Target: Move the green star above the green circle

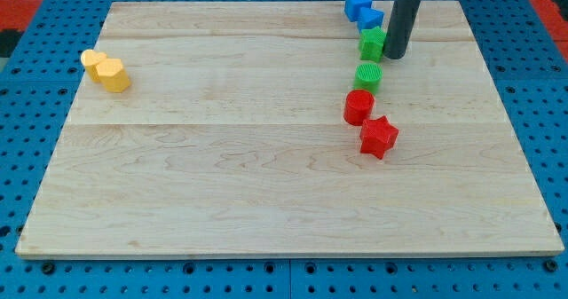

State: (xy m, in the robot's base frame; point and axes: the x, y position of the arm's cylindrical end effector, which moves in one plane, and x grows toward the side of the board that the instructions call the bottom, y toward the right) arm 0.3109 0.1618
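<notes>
The green star (372,43) sits near the view's top right, directly above the green circle (368,75), with a small gap between them. My tip (395,56) rests on the board just right of the green star, touching or nearly touching its right side. The rod rises up out of the view's top edge.
Two blue blocks (358,3) (371,19) stand just above the green star. A red cylinder (358,107) and a red star (379,137) lie below the green circle. Two yellow blocks (92,62) (114,74) sit at the view's left. The wooden board (222,175) lies on a blue pegboard.
</notes>
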